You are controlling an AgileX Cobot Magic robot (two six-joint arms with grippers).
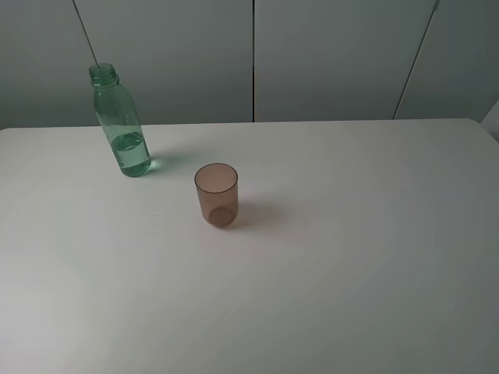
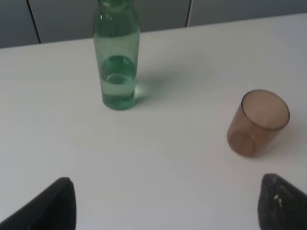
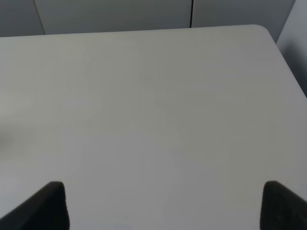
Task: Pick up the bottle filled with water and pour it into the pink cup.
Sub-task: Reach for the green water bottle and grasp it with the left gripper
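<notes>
The transparent green bottle (image 1: 120,123) stands upright and capless at the table's far left, about a third full of water. It also shows in the left wrist view (image 2: 116,57). The brownish-pink cup (image 1: 216,195) stands upright and empty near the table's middle, right of and nearer than the bottle, apart from it; it also shows in the left wrist view (image 2: 256,122). My left gripper (image 2: 165,206) is open and empty, well short of both. My right gripper (image 3: 163,206) is open and empty over bare table. Neither gripper shows in the exterior view.
The white table (image 1: 351,257) has its far edge against grey wall panels (image 1: 327,54). Its far right corner (image 3: 261,28) shows in the right wrist view.
</notes>
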